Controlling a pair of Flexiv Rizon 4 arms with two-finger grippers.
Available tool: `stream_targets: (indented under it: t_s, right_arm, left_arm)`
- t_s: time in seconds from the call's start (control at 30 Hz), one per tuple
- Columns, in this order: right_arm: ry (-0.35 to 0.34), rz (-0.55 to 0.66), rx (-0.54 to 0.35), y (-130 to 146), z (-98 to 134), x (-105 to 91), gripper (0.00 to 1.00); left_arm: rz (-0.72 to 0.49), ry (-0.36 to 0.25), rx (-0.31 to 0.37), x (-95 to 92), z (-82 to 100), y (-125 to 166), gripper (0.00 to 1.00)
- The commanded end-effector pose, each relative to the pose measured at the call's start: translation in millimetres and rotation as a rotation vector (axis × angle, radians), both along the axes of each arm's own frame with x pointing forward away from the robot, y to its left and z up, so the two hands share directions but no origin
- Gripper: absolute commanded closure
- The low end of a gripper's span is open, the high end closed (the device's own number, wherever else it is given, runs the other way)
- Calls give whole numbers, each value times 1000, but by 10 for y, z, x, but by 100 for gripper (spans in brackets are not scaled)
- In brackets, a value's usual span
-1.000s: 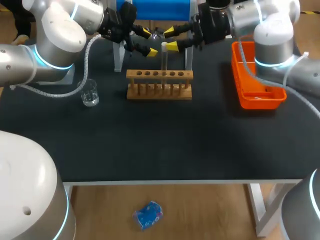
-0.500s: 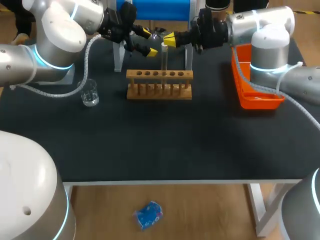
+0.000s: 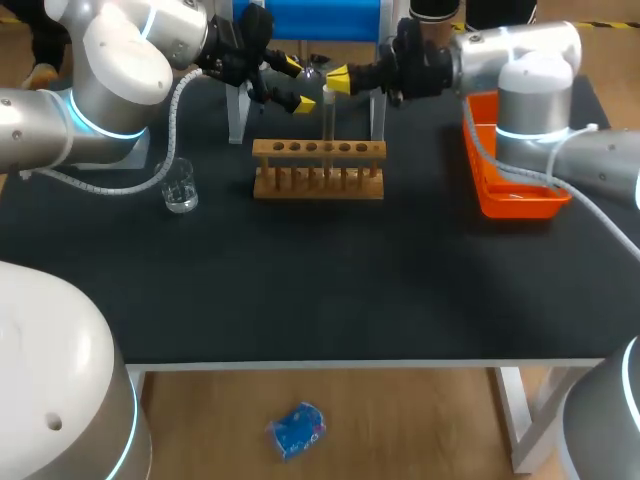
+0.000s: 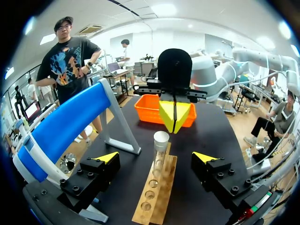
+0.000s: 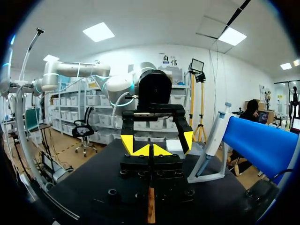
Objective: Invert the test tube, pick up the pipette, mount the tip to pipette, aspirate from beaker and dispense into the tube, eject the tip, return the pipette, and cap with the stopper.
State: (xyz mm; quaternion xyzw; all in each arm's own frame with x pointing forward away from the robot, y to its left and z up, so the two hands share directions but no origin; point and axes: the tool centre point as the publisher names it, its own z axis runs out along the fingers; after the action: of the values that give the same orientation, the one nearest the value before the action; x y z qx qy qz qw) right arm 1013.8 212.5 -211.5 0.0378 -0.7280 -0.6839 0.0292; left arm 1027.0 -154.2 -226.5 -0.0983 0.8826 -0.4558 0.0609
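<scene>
Clear test tube (image 3: 327,125) upright in rack (image 3: 318,172); left gripper (image 3: 297,85) released, right gripper (image 3: 338,78) clenched

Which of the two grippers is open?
The left gripper: its yellow tips stand far apart, while the right gripper has its tips closed together.

Fixtures on the black table (image 3: 300,290)
At far middle, a wooden rack (image 3: 290,188) with a row of holes; right of it, near the right edge, an orange bin (image 3: 520,203); just behind the rack, a blue-topped stand (image 3: 305,18) on white legs.
</scene>
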Motion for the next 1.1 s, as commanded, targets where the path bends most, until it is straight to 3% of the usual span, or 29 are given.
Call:
stream_targets:
  t_s: [0.03, 1.1]
  right_arm:
    - [5, 13, 5, 23, -54, 66, 100]
    - [58, 21, 19, 88, -244, 138, 100]
  left_arm:
    - [-2, 3, 3, 8, 6, 4, 0]
    - [-2, 3, 3, 8, 6, 4, 0]
